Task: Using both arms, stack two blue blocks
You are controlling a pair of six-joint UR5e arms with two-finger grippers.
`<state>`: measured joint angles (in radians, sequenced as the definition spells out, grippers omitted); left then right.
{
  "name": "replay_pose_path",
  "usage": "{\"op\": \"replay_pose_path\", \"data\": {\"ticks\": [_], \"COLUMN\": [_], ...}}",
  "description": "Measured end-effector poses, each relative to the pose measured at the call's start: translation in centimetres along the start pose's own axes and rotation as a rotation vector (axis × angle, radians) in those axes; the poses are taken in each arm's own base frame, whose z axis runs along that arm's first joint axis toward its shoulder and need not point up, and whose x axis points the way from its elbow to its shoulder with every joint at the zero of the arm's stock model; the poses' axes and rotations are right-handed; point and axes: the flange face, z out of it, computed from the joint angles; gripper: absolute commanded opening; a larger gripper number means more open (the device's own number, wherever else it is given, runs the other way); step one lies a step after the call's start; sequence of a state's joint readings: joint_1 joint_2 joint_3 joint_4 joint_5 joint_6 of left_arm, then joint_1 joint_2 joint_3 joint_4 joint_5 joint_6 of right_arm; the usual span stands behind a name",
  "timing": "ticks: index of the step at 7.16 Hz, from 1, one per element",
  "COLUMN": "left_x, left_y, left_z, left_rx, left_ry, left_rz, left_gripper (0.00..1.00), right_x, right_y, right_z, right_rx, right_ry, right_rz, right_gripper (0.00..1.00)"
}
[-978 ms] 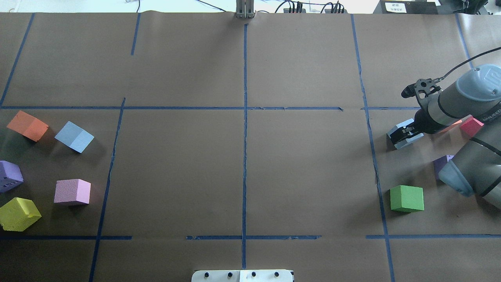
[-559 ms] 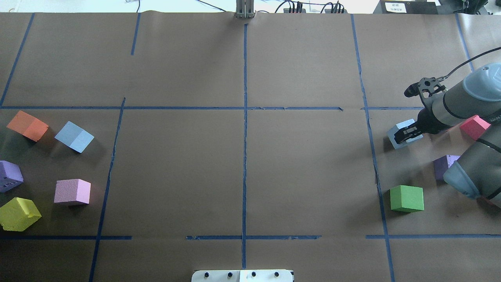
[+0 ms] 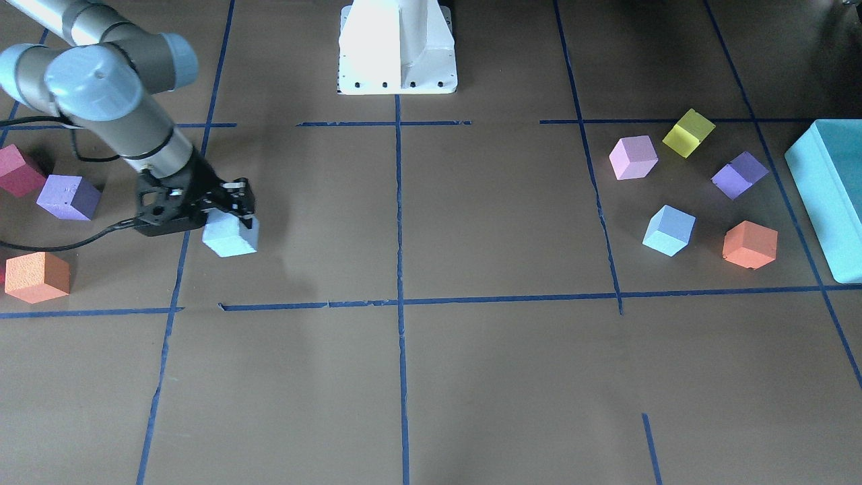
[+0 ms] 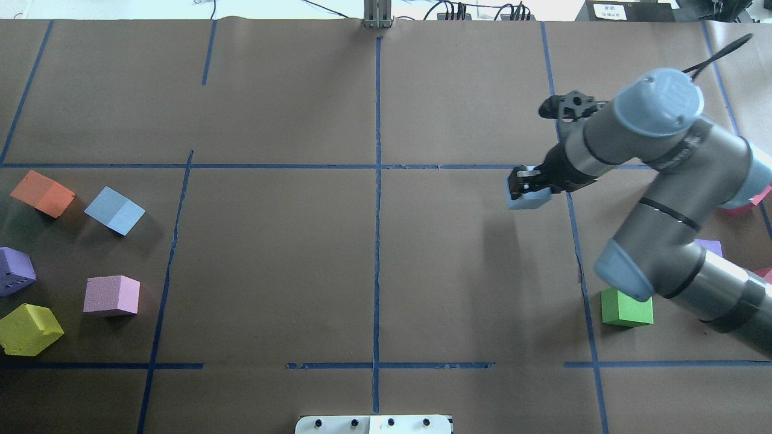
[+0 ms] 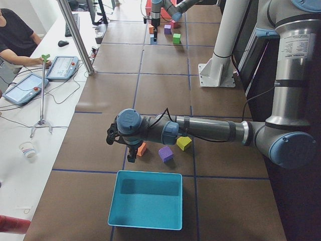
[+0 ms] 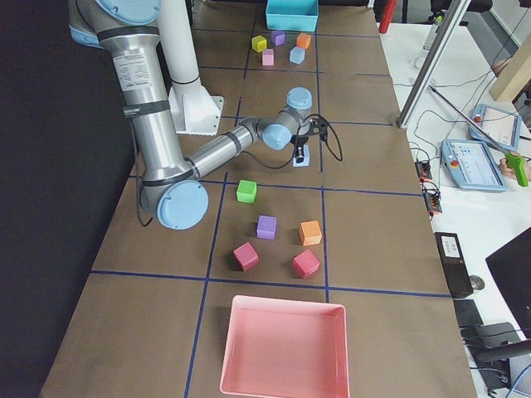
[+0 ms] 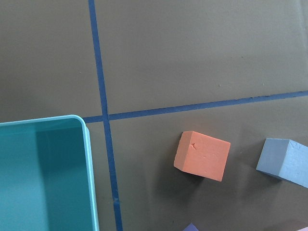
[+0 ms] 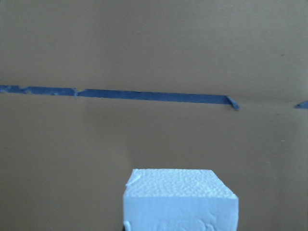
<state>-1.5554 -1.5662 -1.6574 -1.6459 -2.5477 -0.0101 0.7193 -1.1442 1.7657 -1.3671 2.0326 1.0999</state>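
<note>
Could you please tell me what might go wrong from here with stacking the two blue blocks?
1. The right gripper grips the held blue block near its top, so it might tilt or slip on release.
2. The other blue block lies skewed to the tape lines, close beside the orange block; fingers reaching for it could bump that neighbour.

A wide stretch of bare table (image 4: 271, 271) is left across the middle of the overhead frame. Its left edge is crowded by an orange cube (image 4: 42, 193), the loose blue block (image 4: 114, 210), a purple cube (image 4: 15, 271), a pink cube (image 4: 111, 295) and a yellow cube (image 4: 29, 328), with narrow gaps left between them. The right side is barred by the right arm (image 4: 663, 223), with the right gripper (image 4: 528, 187) clamped on the held blue block (image 4: 525, 202) at centre right. A green cube (image 4: 627, 310) is overhung by the elbow. In the front-facing frame, a teal box (image 3: 832, 202) is set along the right edge, beside that cluster.
</note>
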Motion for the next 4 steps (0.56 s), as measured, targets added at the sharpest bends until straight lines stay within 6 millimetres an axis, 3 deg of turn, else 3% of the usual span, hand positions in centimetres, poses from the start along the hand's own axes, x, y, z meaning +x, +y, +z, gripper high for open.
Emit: {"op": "replay_pose_path", "data": {"ticks": [1, 2, 3, 4], "left_x": [0.2, 0.3, 0.4, 0.4], "left_y": [0.0, 0.0, 0.0, 0.0], "left_z": [0.0, 0.0, 0.0, 0.0], "left_rx": [-0.001, -0.001, -0.001, -0.002], "left_ry": [0.021, 0.033, 0.038, 0.042], "left_rz": [-0.022, -0.036, -0.043, -0.045], "left_gripper": [1.00, 1.00, 1.00, 1.00], "right_x": [-6.2, -11.2, -15.3, -17.9], "right_y": [0.3, 0.5, 0.5, 0.6], "right_z": [1.1, 2.4, 3.8, 4.8], "right_rx": [0.006, 0.007, 0.018, 0.028], "right_ry": [0.009, 0.015, 0.024, 0.027], "right_rz": [0.079, 0.140, 0.178, 0.190], "right_gripper": [0.00, 0.00, 0.00, 0.01]}}
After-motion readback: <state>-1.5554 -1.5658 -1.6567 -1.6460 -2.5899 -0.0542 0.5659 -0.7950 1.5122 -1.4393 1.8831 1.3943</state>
